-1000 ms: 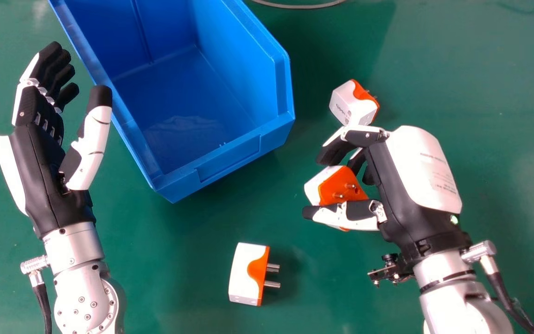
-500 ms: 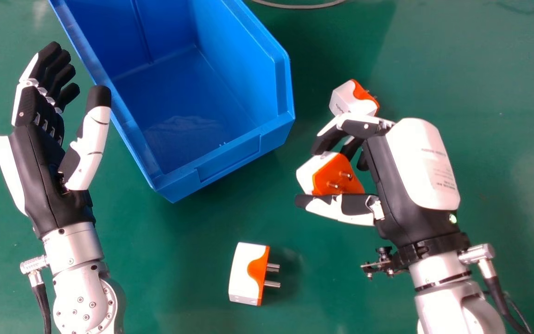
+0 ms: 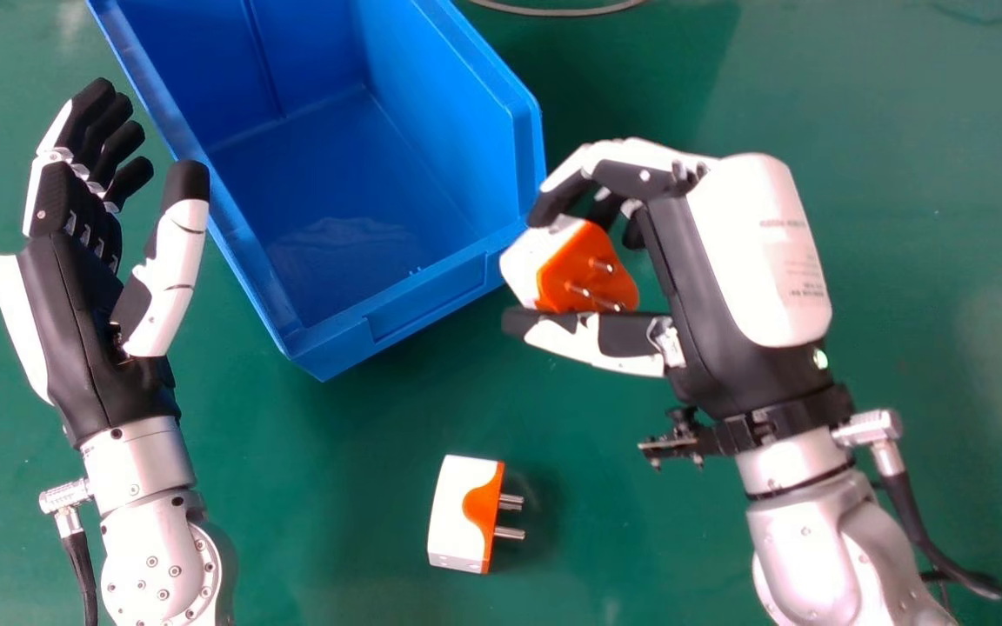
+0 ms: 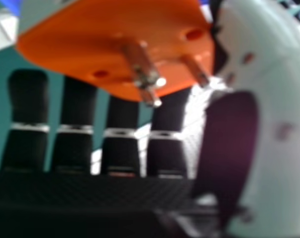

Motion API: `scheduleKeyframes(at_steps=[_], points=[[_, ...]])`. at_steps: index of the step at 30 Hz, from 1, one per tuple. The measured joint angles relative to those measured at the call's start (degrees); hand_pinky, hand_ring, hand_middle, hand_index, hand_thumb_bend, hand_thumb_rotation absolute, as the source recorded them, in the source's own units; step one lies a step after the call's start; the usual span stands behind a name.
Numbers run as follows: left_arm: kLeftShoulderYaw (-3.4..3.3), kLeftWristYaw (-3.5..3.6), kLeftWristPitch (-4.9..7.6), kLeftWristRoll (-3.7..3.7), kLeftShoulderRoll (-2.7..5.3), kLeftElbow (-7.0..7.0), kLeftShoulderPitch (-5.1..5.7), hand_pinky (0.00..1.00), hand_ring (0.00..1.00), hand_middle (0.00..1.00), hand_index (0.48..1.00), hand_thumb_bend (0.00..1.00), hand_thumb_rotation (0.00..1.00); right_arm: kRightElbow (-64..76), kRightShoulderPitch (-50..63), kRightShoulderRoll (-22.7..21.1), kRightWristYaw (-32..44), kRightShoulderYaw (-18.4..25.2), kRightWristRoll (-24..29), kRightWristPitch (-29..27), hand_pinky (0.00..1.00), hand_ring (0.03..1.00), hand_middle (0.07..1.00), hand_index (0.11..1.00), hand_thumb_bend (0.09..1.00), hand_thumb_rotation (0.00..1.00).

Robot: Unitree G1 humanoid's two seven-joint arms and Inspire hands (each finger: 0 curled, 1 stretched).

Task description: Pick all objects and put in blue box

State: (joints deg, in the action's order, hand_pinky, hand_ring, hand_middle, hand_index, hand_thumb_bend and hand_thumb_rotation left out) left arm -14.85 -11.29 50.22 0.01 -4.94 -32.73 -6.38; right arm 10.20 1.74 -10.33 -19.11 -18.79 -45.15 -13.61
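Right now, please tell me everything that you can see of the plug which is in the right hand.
The plug is a chunky block, its body white and its pin side orange, both looking like hard plastic. Three metal pins stick out of the orange side, which also has small round holes. It looks whole. The right hand pinches it between fingers and thumb, tilted, apparently off the table, at the near right corner of the blue box.
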Motion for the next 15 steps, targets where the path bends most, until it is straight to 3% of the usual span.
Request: scheduleKeyframes(at_steps=[15], points=[[0.01, 0.13, 0.05, -0.2, 0.15, -0.01, -0.31, 0.78, 0.81, 0.82, 0.803, 0.7, 0.46, -2.18, -13.17, 2.14, 0.8, -1.21, -0.32, -1.58, 0.3, 0.438, 0.556, 0.464, 0.491, 0.0]])
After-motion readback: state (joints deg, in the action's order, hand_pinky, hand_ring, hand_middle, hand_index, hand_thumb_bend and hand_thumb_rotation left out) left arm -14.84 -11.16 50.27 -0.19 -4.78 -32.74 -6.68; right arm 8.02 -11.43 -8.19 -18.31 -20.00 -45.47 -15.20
